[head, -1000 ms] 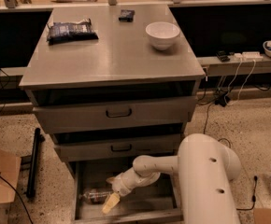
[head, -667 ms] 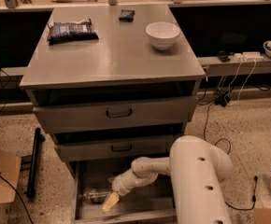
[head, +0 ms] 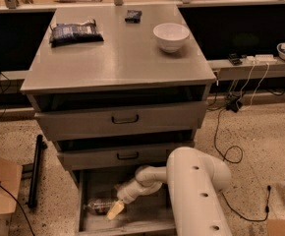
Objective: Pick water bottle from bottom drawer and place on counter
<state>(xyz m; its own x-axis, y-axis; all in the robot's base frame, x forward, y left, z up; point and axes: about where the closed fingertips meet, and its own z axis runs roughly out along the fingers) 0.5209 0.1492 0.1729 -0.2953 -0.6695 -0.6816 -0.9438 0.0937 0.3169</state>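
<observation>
The bottom drawer (head: 147, 222) is pulled open at the foot of the grey cabinet. The water bottle (head: 99, 206) lies on its side in the drawer's left half, clear and dim. My white arm reaches down into the drawer from the right. The gripper (head: 114, 211) with its pale yellow fingertips is right at the bottle's right end, touching or nearly touching it. The counter (head: 118, 58) is the grey top of the cabinet, above the two drawers with black handles.
On the counter stand a white bowl (head: 171, 36), a dark snack bag (head: 75, 33) and a small dark object (head: 132, 15). A cardboard box (head: 0, 188) and a black bar (head: 34, 171) are on the floor at left. Cables (head: 226, 146) trail at right.
The arm's big white housing has shifted left and lower over the drawer. The gripper has moved down toward the bottle, which has not moved.
</observation>
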